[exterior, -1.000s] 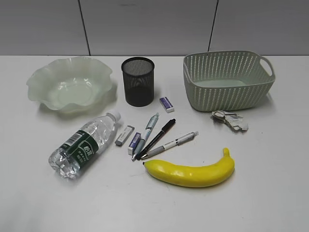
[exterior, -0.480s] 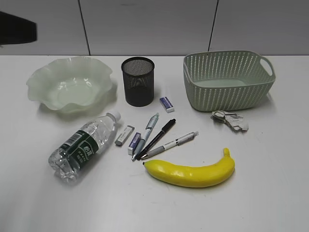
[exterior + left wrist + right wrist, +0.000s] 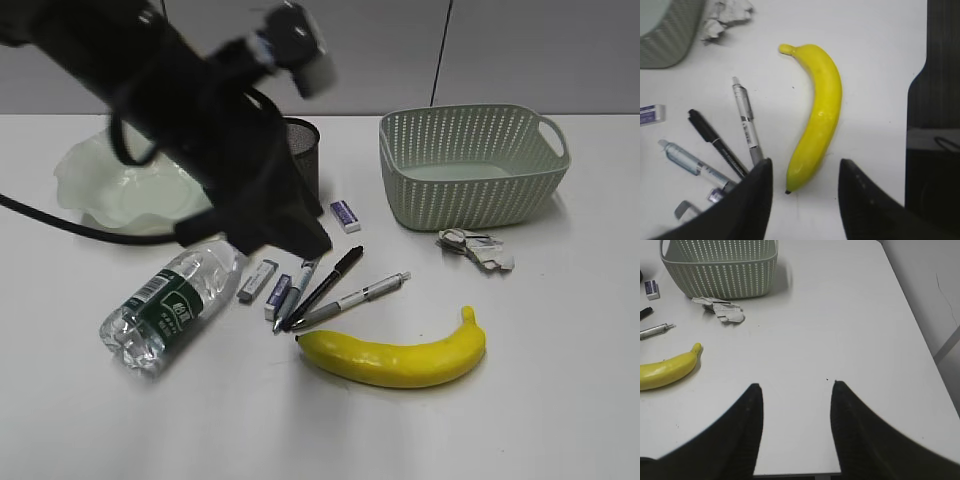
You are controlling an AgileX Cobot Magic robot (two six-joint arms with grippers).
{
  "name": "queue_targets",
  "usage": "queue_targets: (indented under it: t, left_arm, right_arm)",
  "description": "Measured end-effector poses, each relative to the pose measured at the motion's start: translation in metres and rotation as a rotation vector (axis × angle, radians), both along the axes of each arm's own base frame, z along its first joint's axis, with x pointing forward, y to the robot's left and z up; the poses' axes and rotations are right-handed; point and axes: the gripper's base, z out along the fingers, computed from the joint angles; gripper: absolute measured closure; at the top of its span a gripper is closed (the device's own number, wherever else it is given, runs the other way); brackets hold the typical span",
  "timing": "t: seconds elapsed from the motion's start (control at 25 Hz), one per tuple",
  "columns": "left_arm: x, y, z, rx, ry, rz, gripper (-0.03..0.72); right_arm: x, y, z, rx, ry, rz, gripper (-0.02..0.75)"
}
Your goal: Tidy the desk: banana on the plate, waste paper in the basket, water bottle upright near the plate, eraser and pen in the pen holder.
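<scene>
Left arm over the pens, nothing in either gripper.

The black left gripper (image 3: pixel 805 190) hung with its jaws apart and empty above the white desk (image 3: pixel 560 400), its tips over the lower end of the smooth yellow banana (image 3: pixel 395 357), which lay flat toward the front edge. Beside it lay three pens (image 3: pixel 330 287) and small erasers (image 3: pixel 258 280); the clear green-labelled water bottle (image 3: pixel 170 303) lay on its side toward the left edge. The wavy pale-green plate (image 3: pixel 85 180) and black mesh pen holder (image 3: pixel 308 150) stood near the back edge, partly hidden by the arm. The crumpled waste paper (image 3: pixel 478 248) lay just in front of the sage-green perforated basket (image 3: pixel 470 165). The right gripper (image 3: pixel 794 427) hovered, jaws apart, over bare desk near the right edge.
</scene>
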Motion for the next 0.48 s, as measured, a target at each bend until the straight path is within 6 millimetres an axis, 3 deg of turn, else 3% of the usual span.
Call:
queue_targets:
  t: [0.2,0.48]
  left_arm:
    - [-0.013,-0.055,-0.043,0.121,-0.004,-0.109,0.221]
    - [-0.026,-0.097,-0.093,0.14,-0.06,-0.149,0.197]
  right_arm:
    - [0.0,0.0,0.0,0.0,0.0,0.0,0.376]
    - [0.0,0.0,0.0,-0.001,0.0,0.0,0.377]
